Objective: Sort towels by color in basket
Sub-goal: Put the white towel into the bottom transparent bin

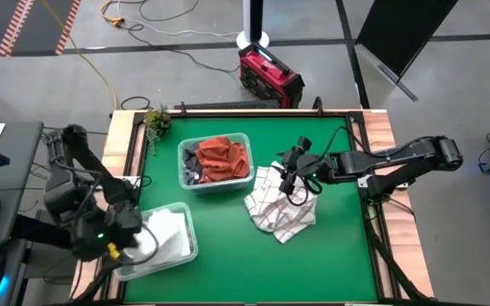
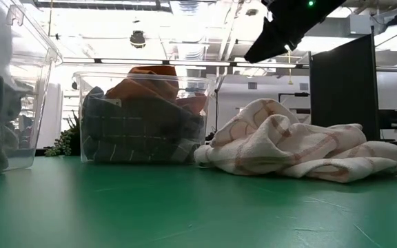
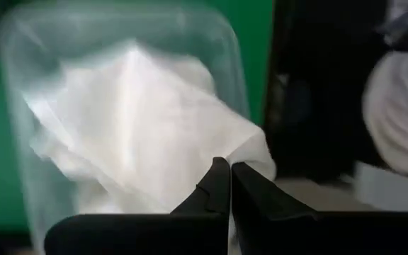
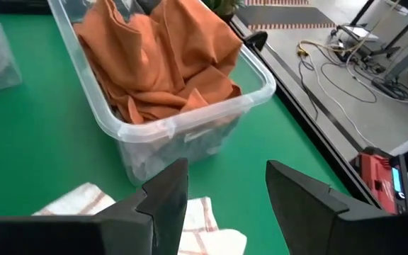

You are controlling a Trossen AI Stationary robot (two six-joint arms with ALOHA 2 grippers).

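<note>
A white towel with thin red grid lines [image 1: 281,211] lies crumpled on the green mat [image 1: 228,263], right of centre; the low view shows the towel [image 2: 295,141] resting there in a heap. My right gripper [image 4: 227,170] hangs open above its far edge, fingers pointing toward the middle clear bin [image 4: 190,120]. That bin [image 1: 215,161] holds rust-orange towels [image 4: 154,57] over dark grey ones [image 2: 136,131]. A second clear bin [image 1: 160,242] at the near left holds white towels [image 3: 147,120]. My left gripper [image 3: 230,170] is shut above this bin, with a white towel pinched between its fingers.
A small green plant [image 1: 156,121] stands at the table's far left corner. A wooden rim [image 1: 379,127] borders the mat. A red case [image 1: 269,75] and cables lie on the floor beyond the far edge. The mat's near middle [image 1: 253,268] is bare.
</note>
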